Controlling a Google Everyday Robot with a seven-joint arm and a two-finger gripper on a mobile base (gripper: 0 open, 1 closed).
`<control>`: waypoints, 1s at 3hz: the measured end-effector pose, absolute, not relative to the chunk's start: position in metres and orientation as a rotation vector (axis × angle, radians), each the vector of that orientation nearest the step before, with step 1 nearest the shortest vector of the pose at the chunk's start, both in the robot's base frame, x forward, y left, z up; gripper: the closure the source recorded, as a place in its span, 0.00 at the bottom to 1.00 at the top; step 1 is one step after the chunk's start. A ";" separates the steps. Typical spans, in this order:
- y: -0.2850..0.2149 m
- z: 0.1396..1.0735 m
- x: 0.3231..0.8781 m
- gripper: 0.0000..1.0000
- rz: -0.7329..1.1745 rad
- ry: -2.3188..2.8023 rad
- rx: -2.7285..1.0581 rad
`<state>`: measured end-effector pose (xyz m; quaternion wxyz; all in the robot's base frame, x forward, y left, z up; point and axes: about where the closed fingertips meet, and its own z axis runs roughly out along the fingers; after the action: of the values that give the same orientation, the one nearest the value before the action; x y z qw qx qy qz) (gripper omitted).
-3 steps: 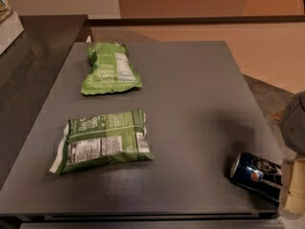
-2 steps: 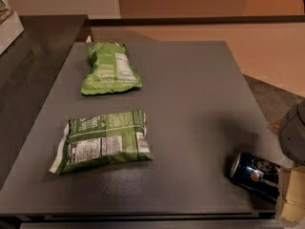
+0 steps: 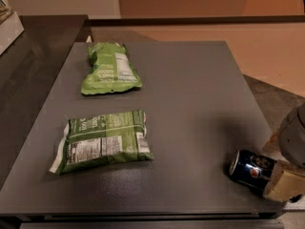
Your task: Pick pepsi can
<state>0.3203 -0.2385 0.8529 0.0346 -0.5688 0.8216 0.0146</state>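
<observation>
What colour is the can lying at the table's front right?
The small metal can is dark navy with a red-white-blue logo, camera view; tool at its right end.

Gripper (image 3: 279, 168) at the lower right edge.
Rounded grey housing up top; beneath it a blocky cream-tan piece with a paler flat face, and perhaps a second tan sliver higher up, partly cut off at the side.
</observation>
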 end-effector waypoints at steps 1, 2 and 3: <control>-0.237 0.860 0.324 0.64 0.049 2.520 -1.731; -0.229 0.878 0.339 0.87 0.042 2.487 -1.712; -0.214 0.906 0.365 1.00 0.009 2.437 -1.707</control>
<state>0.3652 -0.2135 0.9059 0.0832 -0.5717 0.8162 0.0031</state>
